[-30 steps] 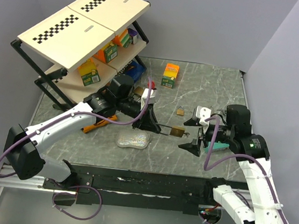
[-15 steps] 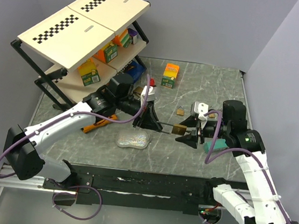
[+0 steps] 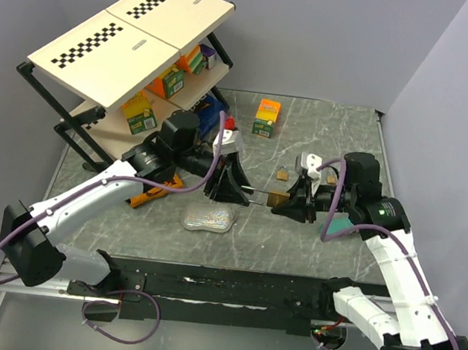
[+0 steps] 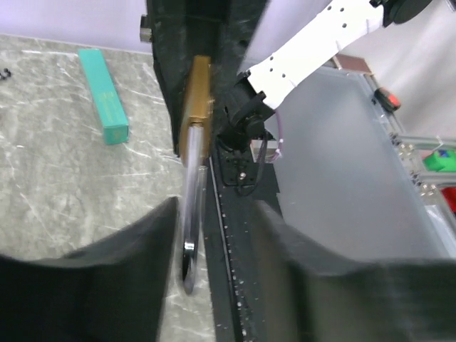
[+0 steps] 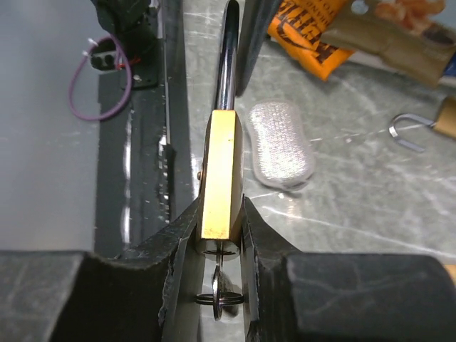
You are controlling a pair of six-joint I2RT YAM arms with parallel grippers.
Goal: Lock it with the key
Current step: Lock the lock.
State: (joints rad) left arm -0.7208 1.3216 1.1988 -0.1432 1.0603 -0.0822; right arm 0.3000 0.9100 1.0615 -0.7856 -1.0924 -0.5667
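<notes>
Top external view, grey marbled table [image 3: 324, 126], lilac walls [image 3: 318, 32], right pincer [image 3: 286, 205] clenching padlock [image 3: 278, 199], left pincer [image 3: 230, 193] released.

Brass-gold padlock [image 5: 221, 174] with silver shackle [image 5: 229, 57]; grey table [image 3: 324, 126] — white-veined marble pattern; teal box [image 4: 103, 95], orange packet [image 5: 320, 39] — black lettering, glittery silver pouch [image 5: 282, 142]; black-and-white checkered boards [image 3: 95, 58], white arms [image 3: 88, 196], purple cables [image 5: 70, 89]

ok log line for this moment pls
right tool: shut on padlock body | left tool: open around shackle | key: in padlock
</notes>
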